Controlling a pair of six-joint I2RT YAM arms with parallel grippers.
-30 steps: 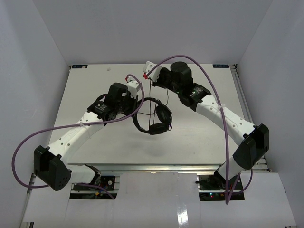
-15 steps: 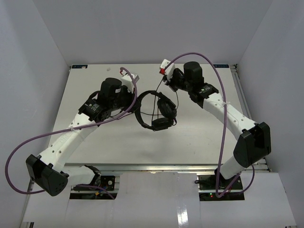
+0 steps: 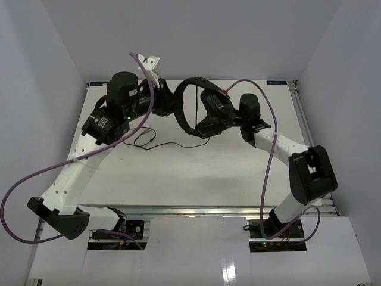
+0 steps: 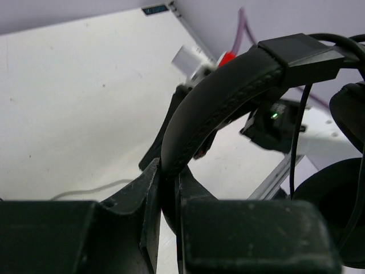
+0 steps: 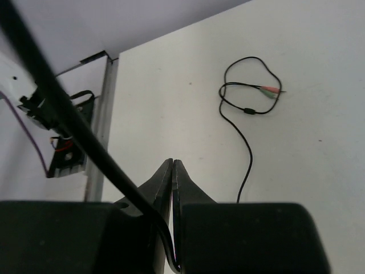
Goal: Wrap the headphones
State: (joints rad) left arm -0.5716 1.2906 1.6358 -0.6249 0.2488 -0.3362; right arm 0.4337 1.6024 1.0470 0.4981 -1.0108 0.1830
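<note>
The black headphones (image 3: 205,107) hang in the air over the back of the table. My left gripper (image 3: 171,103) is shut on the headband (image 4: 217,97), which rises out of the jaws (image 4: 166,182) toward one earcup (image 4: 331,211). My right gripper (image 3: 225,122) sits just right of the earcups and is shut on the thin black cable (image 5: 68,123), which runs into the base of the jaws (image 5: 172,168). The rest of the cable (image 3: 172,144) trails on the table and ends in a small coil with plugs (image 5: 251,94).
The white table (image 3: 196,179) has a metal rail along its right edge (image 3: 300,113) and white walls on three sides. Purple robot cables (image 3: 271,155) loop off both arms. The left arm's wrist stands high near the back wall (image 3: 125,89).
The left arm has carried the headphones up and toward the back of the table. The left arm has risen. The cable's end now lies on the table.
</note>
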